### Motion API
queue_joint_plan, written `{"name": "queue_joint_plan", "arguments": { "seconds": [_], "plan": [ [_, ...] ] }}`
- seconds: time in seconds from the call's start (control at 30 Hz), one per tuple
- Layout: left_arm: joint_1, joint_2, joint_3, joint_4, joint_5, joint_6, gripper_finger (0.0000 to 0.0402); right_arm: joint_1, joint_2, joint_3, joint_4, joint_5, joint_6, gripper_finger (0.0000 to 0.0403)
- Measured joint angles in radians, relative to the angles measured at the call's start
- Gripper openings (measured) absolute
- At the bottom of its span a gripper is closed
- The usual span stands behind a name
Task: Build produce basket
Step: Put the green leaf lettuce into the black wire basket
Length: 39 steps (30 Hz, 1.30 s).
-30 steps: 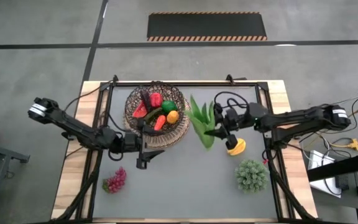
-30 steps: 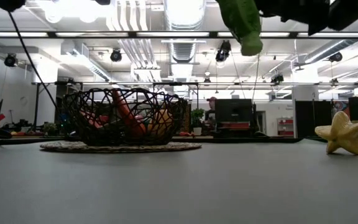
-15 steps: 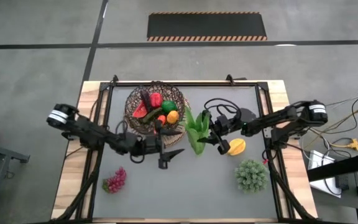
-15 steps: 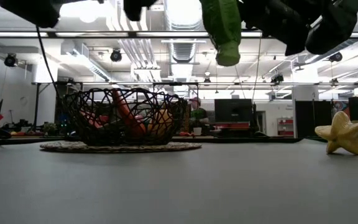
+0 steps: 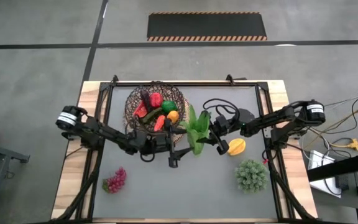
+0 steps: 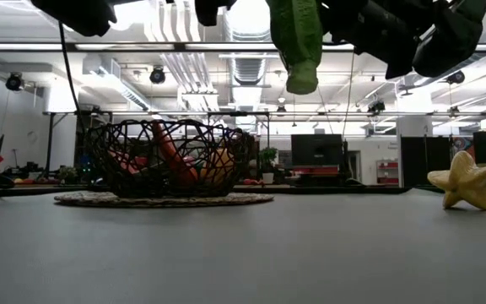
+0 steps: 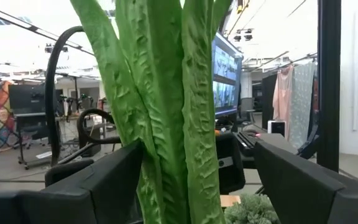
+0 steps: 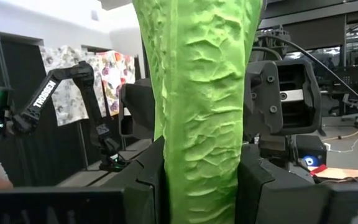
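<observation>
The dark wire basket (image 5: pixel 156 112) stands at the table's far left-centre on its tan disc base and holds red, green and orange produce (image 5: pixel 157 112). My right gripper (image 5: pixel 209 138) is shut on the long green stalks (image 5: pixel 196 127), just right of the basket and well above the table. My left gripper (image 5: pixel 180 151) is open at the stalks' near left side. In the left wrist view its two fingers stand on either side of the stalks (image 7: pixel 166 124). Red grapes (image 5: pixel 115 180) lie near the table's near left corner. My right gripper pinches the thick, undivided part of the stalks (image 8: pixel 204 168) between its two fingers (image 8: pixel 151 180), coming level from the table's right side and lying across them. The stalks are lifted clear of the table, and one blunt end (image 6: pixel 302 80) hangs down.
A yellow star-shaped fruit (image 5: pixel 236 147) lies just right of my right gripper, and it also shows in the low view (image 6: pixel 467 179). A bushy green plant piece (image 5: pixel 252 175) lies at the near right. Bare grey table lies between the grapes and that piece.
My right gripper has carried the stalks toward the table's left, closer to the basket, and they stay clear of the table. My left gripper has gone toward the table's right, from beside the basket to the stalks, so that its fingers now stand around them.
</observation>
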Motion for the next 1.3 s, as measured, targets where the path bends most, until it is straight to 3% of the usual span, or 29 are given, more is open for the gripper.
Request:
{"name": "queue_joint_plan", "arguments": {
  "seconds": [0.27, 0.67, 0.87, 1.1, 1.3],
  "plan": [
    [0.022, 0.001, 0.002, -0.005, -0.008, -0.051, 0.0243, 0.000, 0.001, 0.000, -0.003, 0.002, 0.001, 0.0107],
    [0.026, 0.001, 0.002, -0.024, -0.019, -0.053, 0.0074, 0.000, 0.002, 0.000, -0.008, 0.002, 0.030, 0.0116],
    [0.026, 0.001, 0.001, -0.033, -0.020, -0.053, 0.0017, 0.000, 0.002, 0.000, -0.018, 0.003, 0.035, 0.0183],
    [0.025, -0.002, -0.013, -0.041, -0.066, -0.034, 0.0009, -0.017, -0.029, 0.000, -0.041, 0.004, 0.085, 0.0271],
    [0.019, -0.081, -0.059, -0.033, -0.151, 0.011, 0.0008, -0.040, -0.110, 0.000, -0.171, 0.015, 0.096, 0.0310]
  ]
}}
